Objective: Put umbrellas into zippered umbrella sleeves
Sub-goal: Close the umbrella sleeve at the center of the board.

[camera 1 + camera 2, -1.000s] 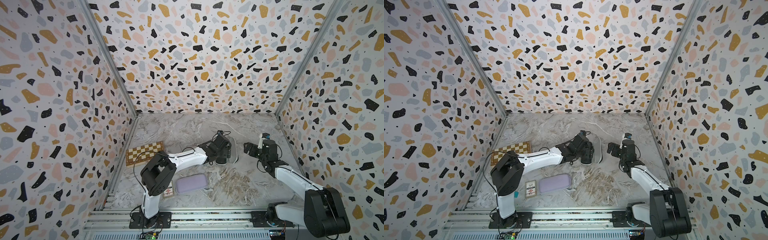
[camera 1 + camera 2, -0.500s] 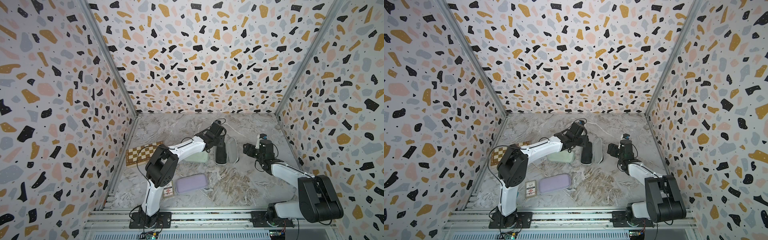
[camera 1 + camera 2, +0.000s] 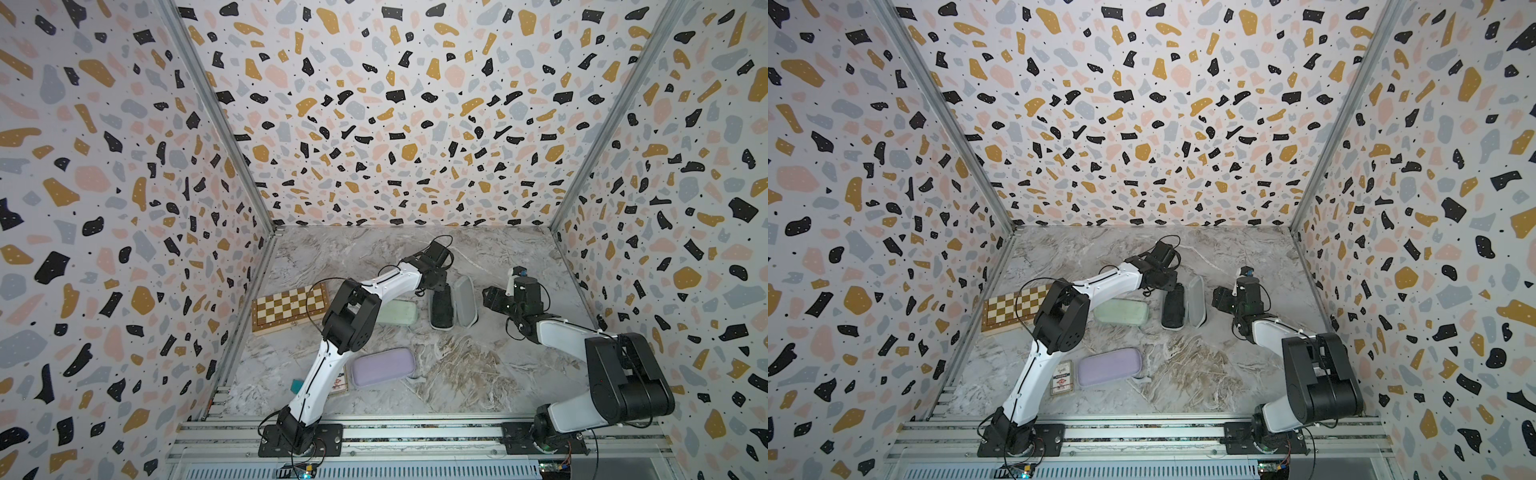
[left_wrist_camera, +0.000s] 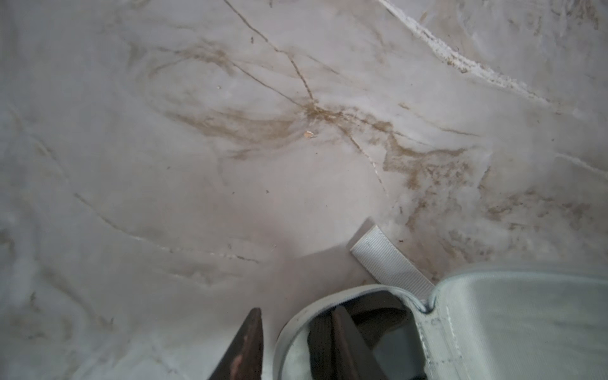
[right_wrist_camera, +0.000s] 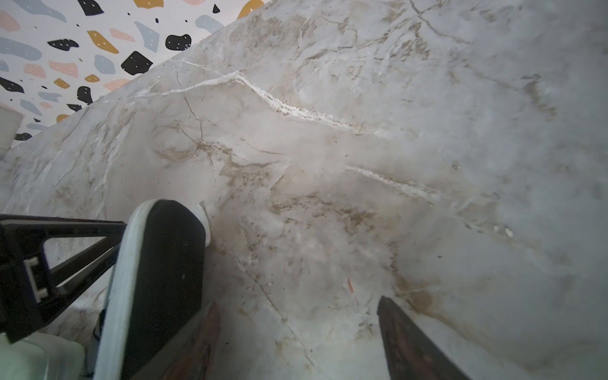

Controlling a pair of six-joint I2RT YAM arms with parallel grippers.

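The black sleeve (image 3: 441, 309) (image 3: 1173, 311) lies open mid-table, and its grey-lined lid (image 3: 464, 301) (image 3: 1196, 301) stands up on edge. A dark bundle, the black umbrella (image 4: 320, 339), fills it. My left gripper (image 3: 438, 286) (image 4: 297, 329) is at the sleeve's far end. It is open but narrow, with one finger (image 4: 342, 332) inside the grey rim (image 4: 289, 329) and the other outside it. My right gripper (image 3: 490, 297) (image 5: 296, 316) hangs open beside the lid's black outside (image 5: 164, 263), with only bare table between its fingers. The mint sleeve (image 3: 397, 312) and the lilac sleeve (image 3: 382, 366) lie closed.
A checkered chessboard box (image 3: 289, 307) lies by the left wall. A small card box (image 3: 1062, 378) sits at the front, next to the lilac sleeve. A white strap (image 4: 388, 260) sticks out from the black sleeve's far end. Terrazzo walls enclose three sides of the table.
My left arm swung from above the black sleeve to its far end, which uncovered the mint sleeve, and its jaws narrowed. My right gripper sank lower beside the lid and closed slightly.
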